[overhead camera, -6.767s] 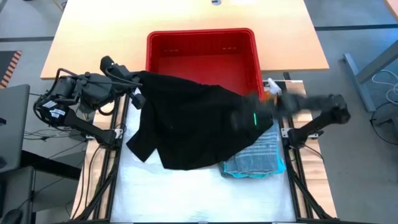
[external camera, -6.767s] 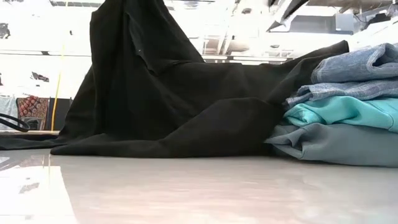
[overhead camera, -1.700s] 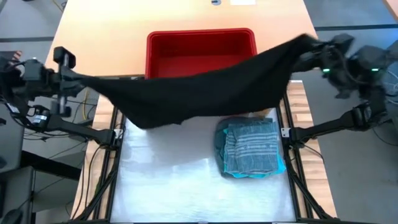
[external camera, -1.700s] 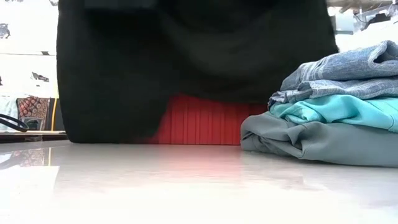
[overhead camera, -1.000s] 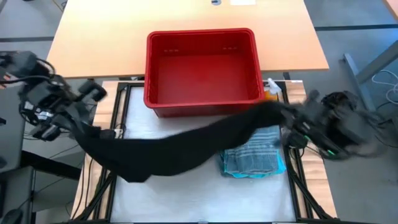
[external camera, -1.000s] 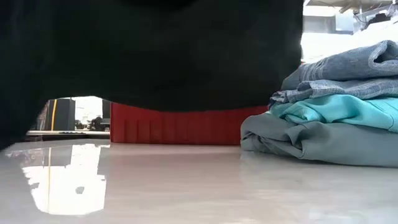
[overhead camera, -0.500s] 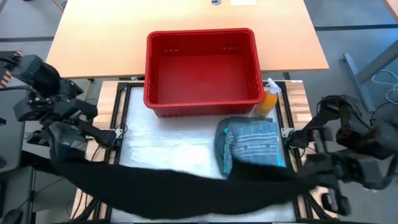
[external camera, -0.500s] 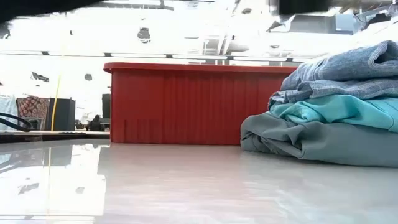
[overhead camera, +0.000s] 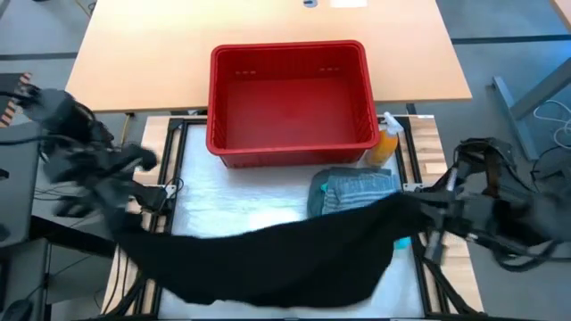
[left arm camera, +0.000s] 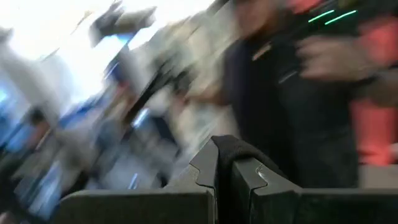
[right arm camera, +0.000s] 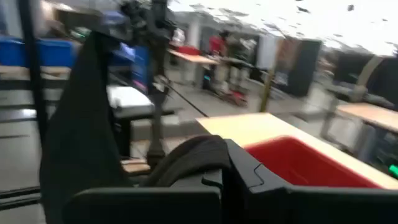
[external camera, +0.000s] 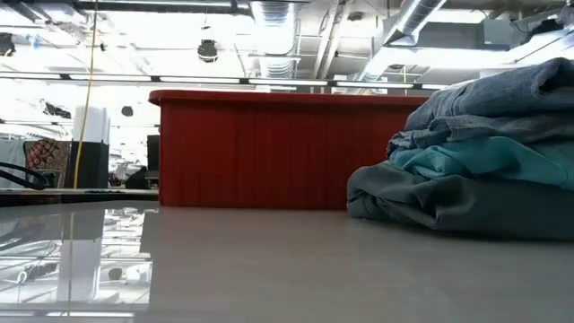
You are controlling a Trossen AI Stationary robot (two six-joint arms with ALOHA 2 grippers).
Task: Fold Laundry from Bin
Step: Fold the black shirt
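Both arms just swung the big floppy black garment [overhead camera: 277,259] back over the white counter [overhead camera: 232,201], jaws clamped on opposite corners. Red slotted plastic bin [overhead camera: 290,94] sits empty, so looks like the last piece to fold.

**Legible Markings: None Found**

No text, label, brand, number or sign can be read in any view. The red bin [overhead camera: 290,98] carries no readable marking on its walls or rim. The folded laundry [external camera: 475,152] shows no legible tag. The orange spray bottle [overhead camera: 386,143], at the bin's 4 o'clock, bears no readable print.
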